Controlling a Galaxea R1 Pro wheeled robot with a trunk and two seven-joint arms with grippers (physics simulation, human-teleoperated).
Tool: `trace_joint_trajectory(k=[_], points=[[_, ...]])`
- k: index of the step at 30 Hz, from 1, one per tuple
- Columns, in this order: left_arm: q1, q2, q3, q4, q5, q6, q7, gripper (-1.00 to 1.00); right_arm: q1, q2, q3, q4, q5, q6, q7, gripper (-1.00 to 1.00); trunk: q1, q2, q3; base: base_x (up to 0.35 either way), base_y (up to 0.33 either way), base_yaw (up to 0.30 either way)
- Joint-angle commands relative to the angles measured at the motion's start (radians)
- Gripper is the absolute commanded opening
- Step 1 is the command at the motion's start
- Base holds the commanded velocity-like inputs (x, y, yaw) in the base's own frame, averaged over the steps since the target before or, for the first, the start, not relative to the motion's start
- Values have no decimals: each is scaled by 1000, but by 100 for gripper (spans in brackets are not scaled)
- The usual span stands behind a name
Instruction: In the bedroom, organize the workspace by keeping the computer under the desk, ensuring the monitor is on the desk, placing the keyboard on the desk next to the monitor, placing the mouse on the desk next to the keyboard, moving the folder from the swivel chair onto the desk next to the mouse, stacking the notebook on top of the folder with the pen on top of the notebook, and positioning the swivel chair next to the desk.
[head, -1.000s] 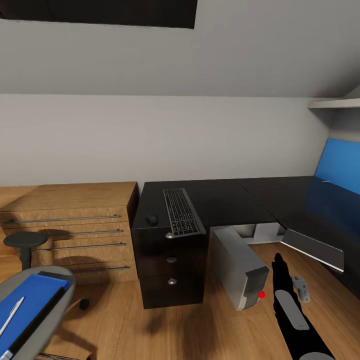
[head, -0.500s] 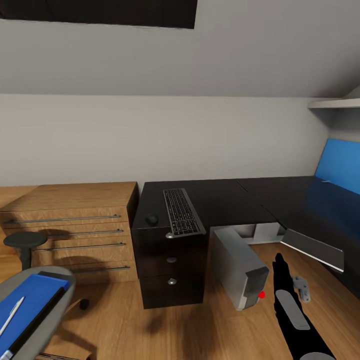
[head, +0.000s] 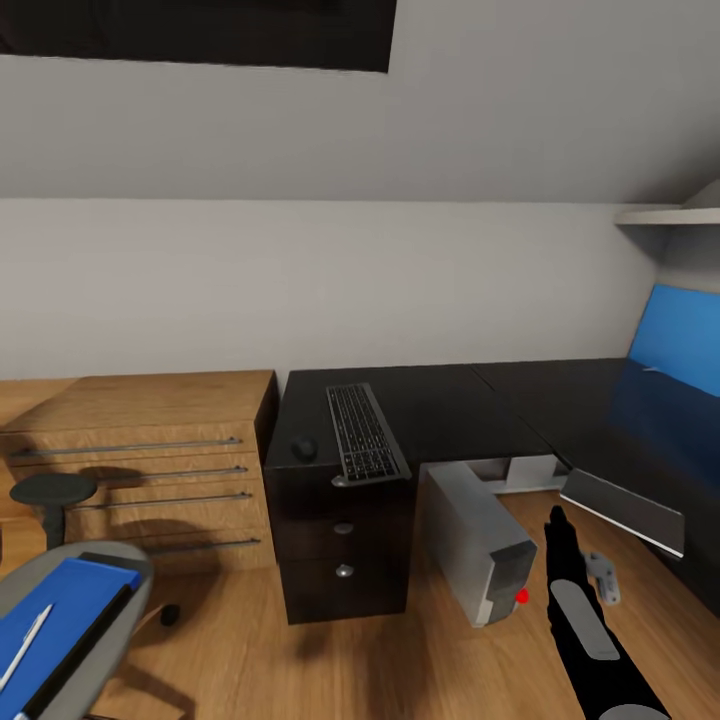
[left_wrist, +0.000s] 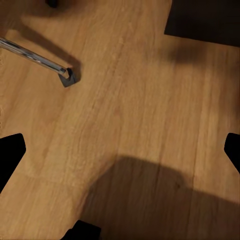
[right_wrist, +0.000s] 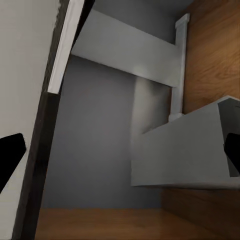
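The robot stands facing the corner of the desk (head: 450, 400), where the keyboard (head: 362, 432) lies on the black top with the mouse (head: 303, 449) just to its left. The computer (head: 478, 540) sits on the floor at the desk's edge, half tucked beneath it. At the near left, the chair (head: 90, 600) holds the blue folder (head: 55, 620), with the dark notebook (head: 75, 640) and the white pen (head: 25, 640) on it. The right arm's gripper (head: 556, 522) hangs low beside the computer, and its wrist camera shows the fingertips spread wide; the left gripper (left_wrist: 120, 150) is likewise spread above bare floor. Neither holds anything. If the robot rolls or turns carelessly, that low right arm could knock the computer, or the base could bump the chair and slide the stack off.
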Motion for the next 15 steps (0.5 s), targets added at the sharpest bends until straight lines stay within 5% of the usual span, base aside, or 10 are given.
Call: trace_joint_trajectory(k=[1, 15], points=[[0, 0, -2, 0, 11, -6, 4, 100, 0, -1, 2, -2, -6, -4, -3, 100, -4, 7, 2, 0, 0, 0], [0, 0, -2, 1, 11, -6, 4, 100, 0, -5, 1, -11, -7, -1, 0, 100, -58, 105, 46, 0, 0, 0]])
